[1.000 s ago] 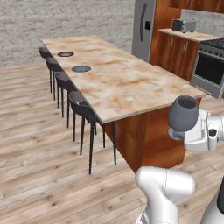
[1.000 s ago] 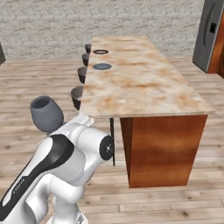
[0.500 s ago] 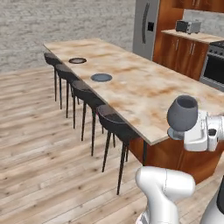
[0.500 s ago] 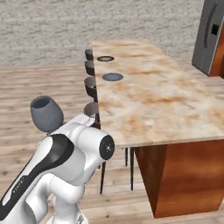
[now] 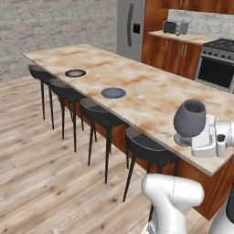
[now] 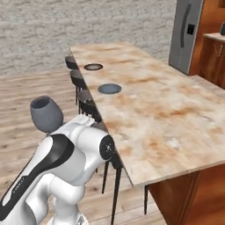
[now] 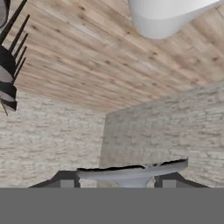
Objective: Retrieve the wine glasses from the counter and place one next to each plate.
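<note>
A: Wine glass (image 5: pixel 190 119) is clenched in the claw (image 7: pixel 132 180), carried near the tabletop (image 5: pixel 151 96) edge, well apart from both plates. Risk?

B: My judgement: the grip looks to be low on the glass, so a sway could tip it or knock it on the edge near the stools (image 5: pixel 100 116).

A: Orientation?

B: Upright, long axis vertical, bowl opening up. Nearest plate (image 5: pixel 113 93), far plate (image 5: pixel 75 72).

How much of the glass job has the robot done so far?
Nothing is finished yet: no glass stands by the near plate or the far plate on the island. In hand: the gripper carries one wine glass. Left: set it beside a plate, then put a second by the other plate.
</note>
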